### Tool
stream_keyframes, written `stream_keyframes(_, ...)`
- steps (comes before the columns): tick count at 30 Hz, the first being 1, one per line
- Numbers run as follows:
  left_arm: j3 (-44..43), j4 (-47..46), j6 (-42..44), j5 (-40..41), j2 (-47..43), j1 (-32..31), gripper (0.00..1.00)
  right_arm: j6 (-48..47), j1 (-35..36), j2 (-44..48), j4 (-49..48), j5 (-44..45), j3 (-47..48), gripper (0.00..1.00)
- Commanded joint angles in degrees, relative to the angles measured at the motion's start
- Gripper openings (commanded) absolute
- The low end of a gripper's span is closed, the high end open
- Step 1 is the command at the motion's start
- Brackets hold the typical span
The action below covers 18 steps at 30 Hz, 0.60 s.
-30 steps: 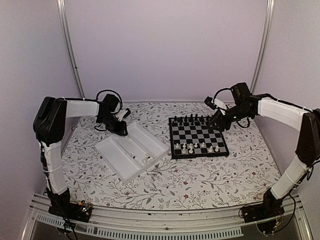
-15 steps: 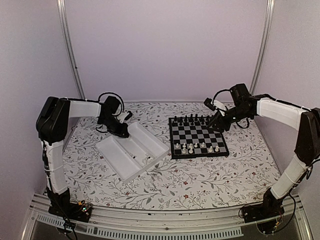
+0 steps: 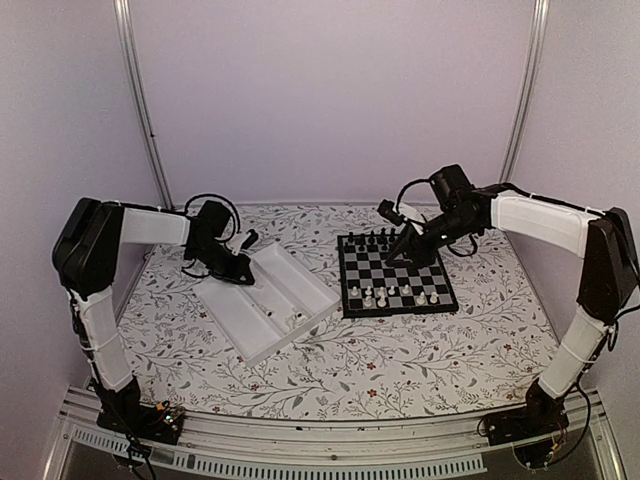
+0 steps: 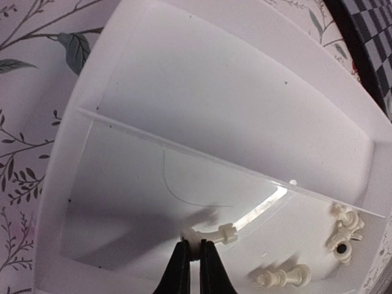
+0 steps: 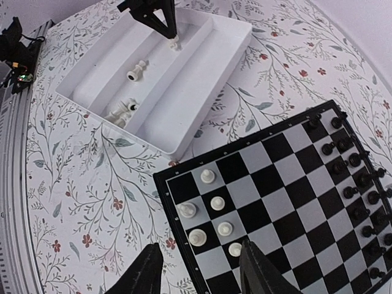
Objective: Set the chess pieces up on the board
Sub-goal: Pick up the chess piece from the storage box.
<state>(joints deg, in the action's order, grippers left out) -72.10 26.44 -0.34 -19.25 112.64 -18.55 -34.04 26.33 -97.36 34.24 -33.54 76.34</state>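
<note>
Floral counter [image 3: 400, 360] bearing tray [image 4: 214, 92] and board [image 5: 288, 177]. Left wrist view alone resolves left jaws pinching a tiny white piece [image 4: 214, 234] lying in the tray; right jaws spread.

I look at every view and I can't read any words, numbers or signs. The board [image 3: 396, 275] has only black and pale squares. The white tray [image 3: 290, 275] is plain. The desk [image 3: 400, 360] cover shows just leaves and little flowers.
</note>
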Motion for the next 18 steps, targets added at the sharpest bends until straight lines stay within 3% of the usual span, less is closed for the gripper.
stream_keyframes(1, 4.4, -4.5, -3.8, -5.3, -6.1, 0.5, 0.02, 0.9, 4.0, -3.6, 3.2, -4.0, 6.0, 0.46)
stream_keyframes(6, 9.5, -10.0, -8.3, -9.7, -11.5, 0.5, 0.02, 6.4, 6.6, -8.5, 0.4, -4.1, 11.3, 0.45)
stream_keyframes(9, 12.5, -15.4, -12.9, -14.4, -14.3, 0.6, 0.02, 18.5, 7.5, -10.2, -7.5, 7.1, 11.7, 0.45)
stream_keyframes(18, 16.0, -27.6, -24.1, -21.5, -17.7, 0.5, 0.03, 26.8, 13.3, -21.9, -11.7, 1.1, 25.0, 0.44)
